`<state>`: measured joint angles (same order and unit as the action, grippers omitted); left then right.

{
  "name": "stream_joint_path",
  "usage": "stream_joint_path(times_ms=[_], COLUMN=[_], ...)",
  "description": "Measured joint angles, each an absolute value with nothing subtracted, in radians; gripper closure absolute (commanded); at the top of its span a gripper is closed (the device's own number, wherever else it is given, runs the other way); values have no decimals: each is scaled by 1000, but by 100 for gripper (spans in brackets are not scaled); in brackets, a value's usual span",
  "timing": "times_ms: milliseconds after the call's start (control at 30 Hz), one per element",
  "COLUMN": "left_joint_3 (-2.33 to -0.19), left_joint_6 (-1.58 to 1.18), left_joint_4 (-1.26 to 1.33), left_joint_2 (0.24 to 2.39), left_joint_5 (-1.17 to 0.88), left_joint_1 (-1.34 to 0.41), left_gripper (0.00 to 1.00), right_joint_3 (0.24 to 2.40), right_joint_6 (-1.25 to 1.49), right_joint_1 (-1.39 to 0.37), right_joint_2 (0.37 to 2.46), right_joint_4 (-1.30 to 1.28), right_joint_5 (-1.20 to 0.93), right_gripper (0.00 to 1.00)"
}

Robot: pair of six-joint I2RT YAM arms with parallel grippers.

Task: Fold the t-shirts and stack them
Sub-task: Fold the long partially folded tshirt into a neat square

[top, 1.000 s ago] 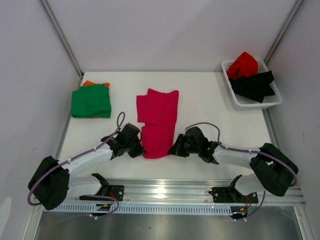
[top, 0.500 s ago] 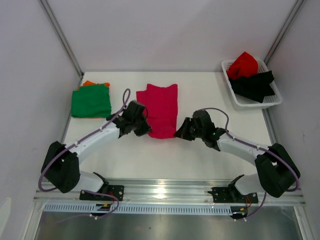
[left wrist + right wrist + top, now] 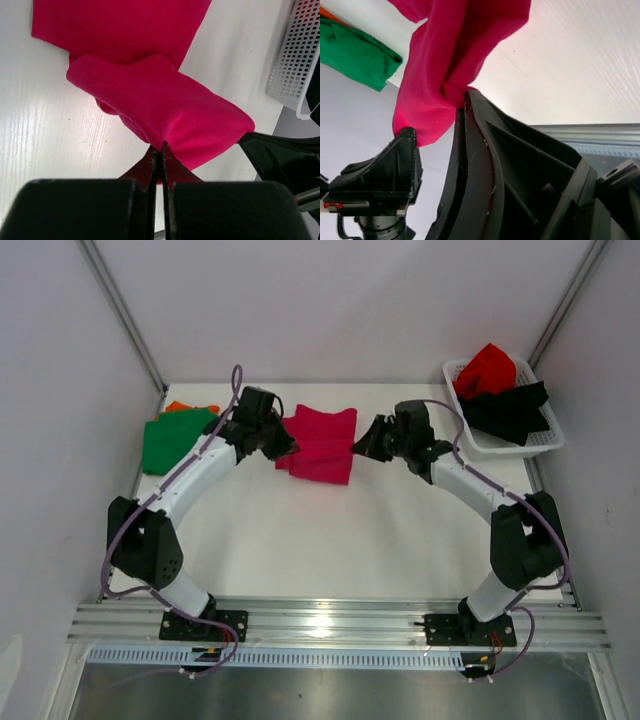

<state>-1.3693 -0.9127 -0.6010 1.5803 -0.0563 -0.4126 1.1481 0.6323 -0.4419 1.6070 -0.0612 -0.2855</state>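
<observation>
Item: magenta t-shirt (image 3: 325, 445), far centre of your tabletop (image 3: 330, 530), near half doubled over. Your left jaws pinch its left edge shut; your right jaws clamp its right edge.

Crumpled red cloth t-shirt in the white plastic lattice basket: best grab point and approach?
Pinch the raised, bunched crest of the red t-shirt, coming straight down from above. It is heaped above the rim of the white lattice basket, whose walls block a sideways approach. It rests against the black t-shirt, so a high pinch likely lifts red alone.
</observation>
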Motion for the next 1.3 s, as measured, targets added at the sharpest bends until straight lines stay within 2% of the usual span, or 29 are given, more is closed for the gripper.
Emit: stream_joint_path(times_ms=[233,533,733,1000,1300], left_joint_3=[-1522,-1981,-2082,-2186,-2107], left_joint_6=[-896,-881,-873,-756,-714], left_joint_4=[-639,-769,-773,-639,-476], left_joint_2=[1742,2090,2180,2333,2413], left_joint_5=[-106,-201,-275,-538,-717], left_joint_1=[-351,-253,-217,-199,-195], left_gripper=[98,97,92,88,89], right_joint_3=[1360,1811,2022,2086,2088], right_joint_6=[590,548,530,529,526], right_joint_1=[-400,-364,-360,-344,-330], right_joint_2=[1829,2177,2305,2361,2386], right_joint_4=[-110,-244,-337,-380,-389], right_joint_5=[-333,-366,-368,-353,-341], right_gripper=[100,100,100,100,100])
